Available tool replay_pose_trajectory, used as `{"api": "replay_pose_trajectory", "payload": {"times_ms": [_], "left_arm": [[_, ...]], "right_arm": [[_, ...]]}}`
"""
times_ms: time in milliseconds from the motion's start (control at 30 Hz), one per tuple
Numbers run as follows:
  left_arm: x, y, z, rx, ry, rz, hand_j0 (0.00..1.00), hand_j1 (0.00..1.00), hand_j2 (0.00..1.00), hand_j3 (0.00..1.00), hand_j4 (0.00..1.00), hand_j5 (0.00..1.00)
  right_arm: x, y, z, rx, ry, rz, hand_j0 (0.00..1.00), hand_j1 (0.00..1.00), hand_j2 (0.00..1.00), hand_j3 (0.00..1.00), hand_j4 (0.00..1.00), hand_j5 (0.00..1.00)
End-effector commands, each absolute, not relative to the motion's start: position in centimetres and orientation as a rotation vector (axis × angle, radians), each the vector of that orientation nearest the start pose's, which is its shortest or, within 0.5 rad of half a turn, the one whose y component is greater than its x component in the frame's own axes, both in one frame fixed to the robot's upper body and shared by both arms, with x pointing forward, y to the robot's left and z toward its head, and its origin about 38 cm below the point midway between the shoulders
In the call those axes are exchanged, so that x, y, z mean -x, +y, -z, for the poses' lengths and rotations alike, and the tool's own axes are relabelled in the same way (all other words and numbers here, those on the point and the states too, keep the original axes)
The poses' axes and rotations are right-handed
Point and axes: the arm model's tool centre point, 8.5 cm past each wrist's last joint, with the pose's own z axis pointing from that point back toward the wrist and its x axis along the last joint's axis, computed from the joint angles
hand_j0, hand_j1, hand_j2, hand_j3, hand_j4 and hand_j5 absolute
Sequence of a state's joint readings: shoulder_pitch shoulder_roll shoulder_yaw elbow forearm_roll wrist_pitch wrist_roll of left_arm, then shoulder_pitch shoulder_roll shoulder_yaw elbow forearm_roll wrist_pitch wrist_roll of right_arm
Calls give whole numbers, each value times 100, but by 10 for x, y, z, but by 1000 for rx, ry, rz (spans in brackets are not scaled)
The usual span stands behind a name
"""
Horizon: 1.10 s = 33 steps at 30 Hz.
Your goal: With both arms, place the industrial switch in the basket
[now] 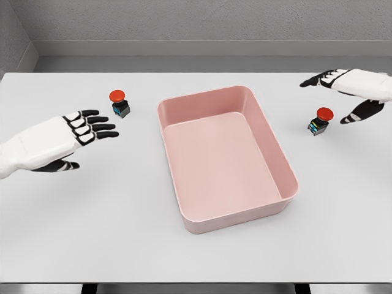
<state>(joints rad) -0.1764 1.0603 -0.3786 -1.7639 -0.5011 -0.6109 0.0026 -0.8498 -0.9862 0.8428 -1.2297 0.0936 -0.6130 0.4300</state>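
- Currently at the reach stage: neither switch is grasped, and the pink basket (278,162) in the middle of the white table (92,220) holds nothing.
- Two industrial switches, each with a red mushroom button on a dark body. Left switch (119,103) stands upright, left of the basket's far-left corner; right switch (321,120) stands upright, right of the basket's far-right side.
- Left hand (78,130) lies near and left of its switch, fingers spread and pointing toward it, holding nothing; fingertips are close but apart from it.
- Right hand (349,92) hovers just beyond and right of its switch, fingers apart, thumb hanging beside the button; no contact that I can confirm.
- Next move, as I judge it: each hand closes in, straddles the switch body with thumb and fingers, pinches, lifts above the rim, then carries inward.
- Obstructions: none between hands and switches. The basket wall is the one barrier; a low carry risks clipping it. Small, top-heavy switches may tip if nudged.
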Motion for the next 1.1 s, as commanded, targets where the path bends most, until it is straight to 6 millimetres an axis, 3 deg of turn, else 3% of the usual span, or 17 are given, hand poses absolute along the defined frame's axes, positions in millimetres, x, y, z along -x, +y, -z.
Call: {"api": "replay_pose_trajectory", "payload": {"times_ms": [0, 233, 367, 533, 733, 900, 1067], "left_arm": [[-338, 331, -219, 728, 2370, -2608, 100, 100, 100, 100, 100, 100], [-351, 326, -223, 768, 2434, -2530, 100, 100, 100, 100, 100, 100], [-386, 333, -208, 940, 2432, -2526, 100, 100, 100, 100, 100, 100], [-425, 313, -184, 878, 2434, -2599, 100, 100, 100, 100, 100, 100], [-454, 308, -180, 930, 2440, -2621, 100, 100, 100, 100, 100, 100], [-479, 307, -170, 1001, 2394, -2686, 100, 100, 100, 100, 100, 100], [-488, 288, -157, 978, 2292, -2745, 100, 100, 100, 100, 100, 100]], "right_arm": [[-457, -387, -256, 412, -1412, -1831, 100, 100, 100, 100, 100, 100], [-455, -390, -247, 401, -1341, -1870, 100, 100, 100, 100, 100, 100], [-456, -392, -231, 473, -1506, -1717, 100, 100, 100, 100, 100, 100], [-454, -407, -234, 493, -1450, -1730, 100, 100, 100, 100, 100, 100], [-454, -412, -232, 510, -1434, -1730, 100, 100, 100, 100, 100, 100], [-457, -412, -225, 504, -1262, -1816, 100, 100, 100, 100, 100, 100], [-467, -408, -214, 539, -1181, -1788, 100, 100, 100, 100, 100, 100]]}}
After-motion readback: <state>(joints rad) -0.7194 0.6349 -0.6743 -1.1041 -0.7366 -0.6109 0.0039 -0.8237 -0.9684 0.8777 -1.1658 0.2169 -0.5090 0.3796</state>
